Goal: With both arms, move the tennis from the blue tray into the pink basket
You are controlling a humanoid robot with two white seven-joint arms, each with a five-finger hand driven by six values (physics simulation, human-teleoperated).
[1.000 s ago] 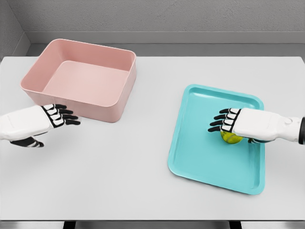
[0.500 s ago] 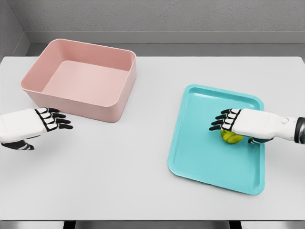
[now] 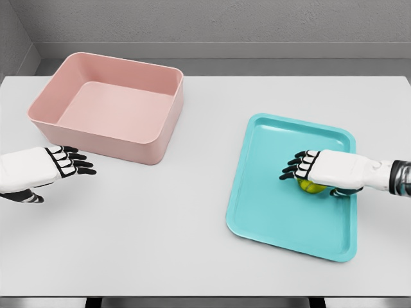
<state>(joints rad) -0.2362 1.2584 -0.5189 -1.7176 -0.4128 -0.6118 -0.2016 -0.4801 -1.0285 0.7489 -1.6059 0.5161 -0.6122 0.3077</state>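
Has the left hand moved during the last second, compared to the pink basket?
Yes. The left hand has drawn back toward the picture's left edge, away from the near wall of the pink basket, which has stayed in place.

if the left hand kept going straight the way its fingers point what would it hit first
Probably the teal tray or the right hand over it: the white left hand points right across bare grey table, passing just in front of the pink plastic basket. Depth is unclear, so it might graze it.
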